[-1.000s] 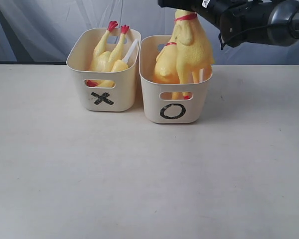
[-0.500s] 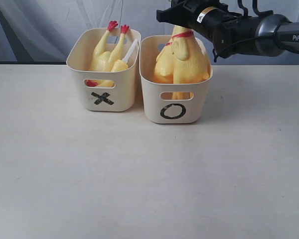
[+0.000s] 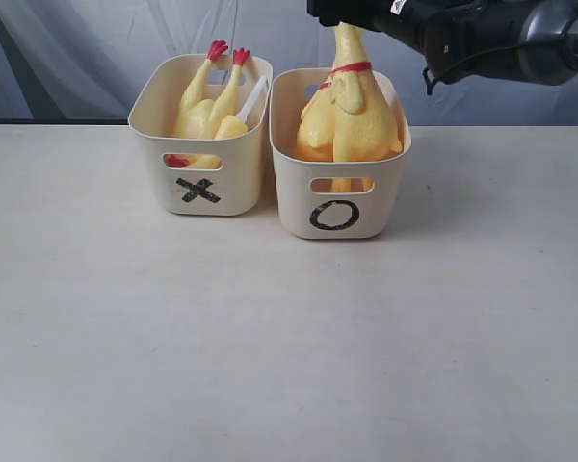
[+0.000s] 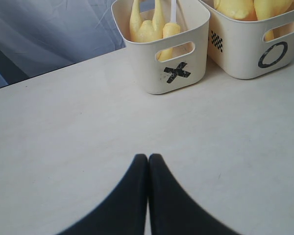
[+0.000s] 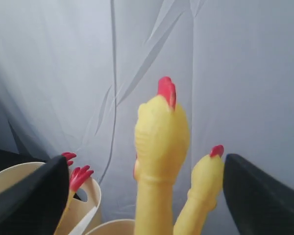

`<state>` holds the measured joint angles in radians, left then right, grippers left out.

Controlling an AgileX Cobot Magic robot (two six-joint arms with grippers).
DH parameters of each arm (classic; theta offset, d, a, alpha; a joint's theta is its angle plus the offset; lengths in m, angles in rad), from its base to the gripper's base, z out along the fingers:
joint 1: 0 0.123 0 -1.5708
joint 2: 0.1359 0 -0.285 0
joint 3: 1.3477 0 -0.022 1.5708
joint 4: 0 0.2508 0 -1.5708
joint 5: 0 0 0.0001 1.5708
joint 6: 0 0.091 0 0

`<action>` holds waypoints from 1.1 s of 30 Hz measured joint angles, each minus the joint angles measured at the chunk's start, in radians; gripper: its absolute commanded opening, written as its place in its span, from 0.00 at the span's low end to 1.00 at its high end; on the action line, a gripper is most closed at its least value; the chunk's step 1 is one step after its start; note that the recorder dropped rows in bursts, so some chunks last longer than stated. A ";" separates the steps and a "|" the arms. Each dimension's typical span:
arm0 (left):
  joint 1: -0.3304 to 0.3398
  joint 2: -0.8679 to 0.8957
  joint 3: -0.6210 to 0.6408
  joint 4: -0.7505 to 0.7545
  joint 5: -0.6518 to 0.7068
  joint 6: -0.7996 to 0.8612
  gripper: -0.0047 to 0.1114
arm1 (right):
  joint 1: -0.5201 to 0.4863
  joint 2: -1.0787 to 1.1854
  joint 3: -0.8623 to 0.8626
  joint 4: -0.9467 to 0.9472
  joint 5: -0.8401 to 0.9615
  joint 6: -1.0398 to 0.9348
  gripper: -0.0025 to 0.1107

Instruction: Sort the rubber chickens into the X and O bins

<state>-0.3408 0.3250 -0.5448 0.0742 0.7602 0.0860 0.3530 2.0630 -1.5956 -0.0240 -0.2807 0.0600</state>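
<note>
The X bin point(image 3: 233, 178) on the left holds a chicken, feet up, and a white tube point(image 3: 254, 94). Two whole chickens stand in the O bin point(image 3: 297, 197): the front one point(image 3: 354, 120) with its neck upright, the second point(image 3: 311, 125) behind it. My right gripper point(image 3: 345, 15) hovers open over that neck. In the right wrist view its fingers point(image 5: 36, 196) stand wide on either side of the two heads point(image 5: 161, 132), touching neither. My left gripper point(image 4: 148, 157) is shut and empty, over the table in front of the X bin point(image 4: 152, 73).
The bins stand side by side at the back of the white table point(image 3: 289, 337). A grey curtain point(image 3: 77, 48) hangs behind them. The O bin point(image 4: 245, 56) shows a small checkered sticker point(image 4: 216, 41) on its side.
The right gripper lowered the hanging chicken into the O bin, let go of it and rose a little. The left gripper has not moved.
</note>
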 measured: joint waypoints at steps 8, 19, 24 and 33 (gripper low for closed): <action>0.000 0.000 0.000 0.000 0.000 0.000 0.04 | 0.000 -0.095 0.000 -0.033 0.225 -0.002 0.04; 0.000 -0.012 0.063 0.004 -0.047 0.000 0.04 | 0.000 -0.308 0.195 -0.081 0.314 -0.002 0.06; 0.000 -0.016 0.063 0.009 -0.052 0.000 0.04 | 0.000 -0.450 0.393 -0.079 0.243 -0.002 0.06; 0.000 -0.016 0.063 0.009 -0.054 0.000 0.04 | 0.000 -0.708 0.674 0.024 0.224 -0.002 0.06</action>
<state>-0.3408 0.3085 -0.4820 0.0827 0.7067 0.0860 0.3530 1.3550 -0.9219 0.0000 -0.0564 0.0582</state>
